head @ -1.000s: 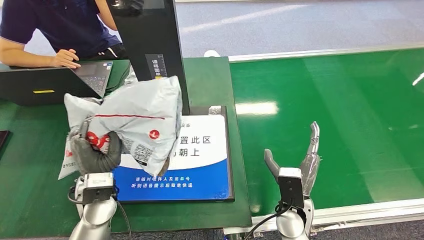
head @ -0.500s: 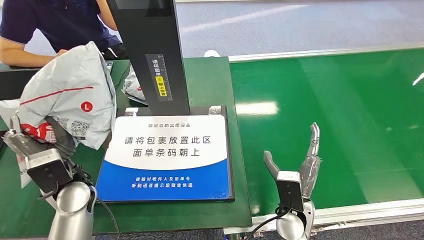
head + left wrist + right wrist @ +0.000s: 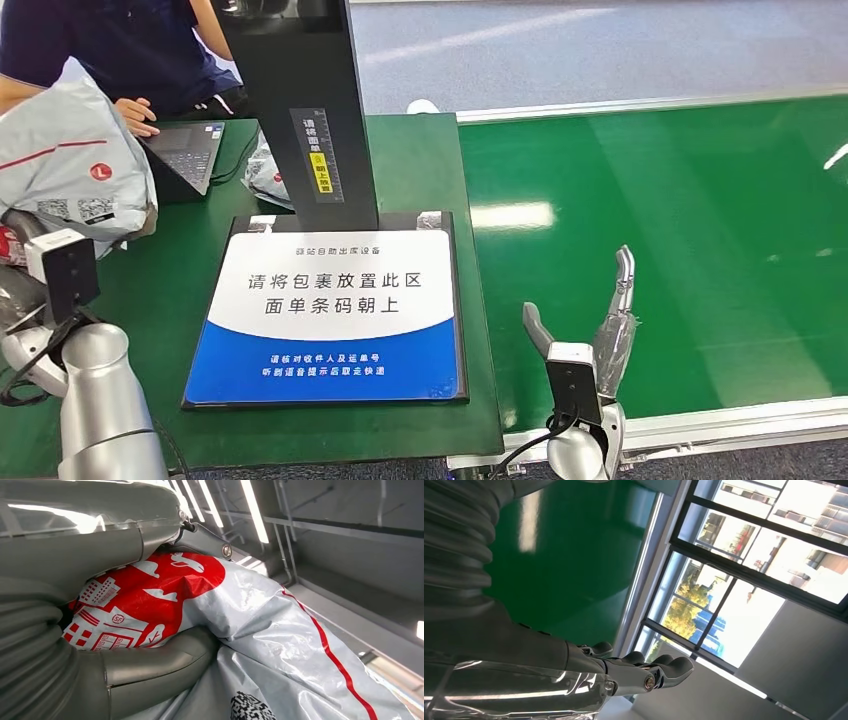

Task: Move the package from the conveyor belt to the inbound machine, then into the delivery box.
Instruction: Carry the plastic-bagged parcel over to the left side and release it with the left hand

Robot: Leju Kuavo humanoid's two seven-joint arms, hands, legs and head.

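Note:
The package point(image 3: 75, 165) is a grey plastic mailer with a red stripe and red print, raised at the far left of the head view. My left hand point(image 3: 15, 265) grips its lower end, mostly hidden behind the wrist camera. The left wrist view shows the thumb point(image 3: 150, 662) and fingers point(image 3: 100, 540) clamped around the package point(image 3: 250, 610). The inbound machine's blue-and-white scan pad point(image 3: 335, 315) lies bare below its black column point(image 3: 300, 100). My right hand point(image 3: 590, 320) stands open, fingers up, over the green conveyor belt point(image 3: 680, 230).
A person point(image 3: 120, 50) sits at the back left with a hand on a laptop point(image 3: 185, 150). Another small grey parcel point(image 3: 268, 170) lies behind the column. The green table point(image 3: 420, 170) carries the machine, and the belt's metal rail point(image 3: 720, 425) runs along the front right.
My left arm has swung the package from above the scan pad out to the far left and higher. The right hand has stayed put.

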